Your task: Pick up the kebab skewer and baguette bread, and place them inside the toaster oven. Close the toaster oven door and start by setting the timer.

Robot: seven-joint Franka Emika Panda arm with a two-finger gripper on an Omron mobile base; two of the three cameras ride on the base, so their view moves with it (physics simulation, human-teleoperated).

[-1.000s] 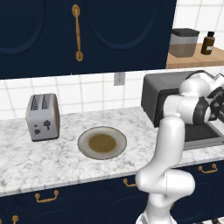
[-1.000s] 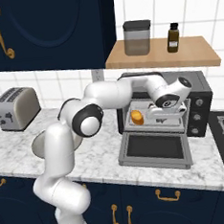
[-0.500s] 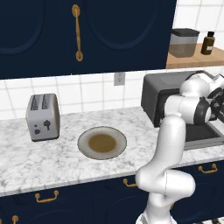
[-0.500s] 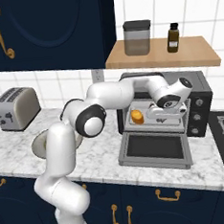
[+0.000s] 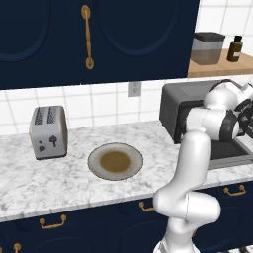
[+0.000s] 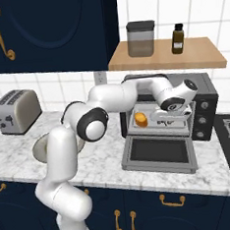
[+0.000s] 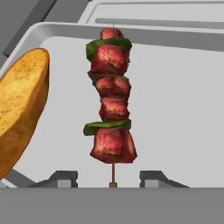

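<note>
1. While the end effector point(image 7: 112, 181) hangs inside the toaster oven point(image 6: 204, 97) with its fingertips point(image 7: 61, 178) spread apart and gripping nothing, the kebab skewer point(image 7: 110, 103) lies on the tray point(image 7: 183, 100) between them, beside the baguette bread point(image 7: 19, 109).
2. Risk: pulling back carelessly could catch the skewer's stick end, which sits close to the fingertips, and drag it toward the open toaster oven door point(image 6: 160, 155).
3. Risk: the wrist could clip the oven frame on the way out.
4. Hard to read: from the right base view the skewer is apparently hidden behind the hand, and the bread shows as an orange blob.
</note>
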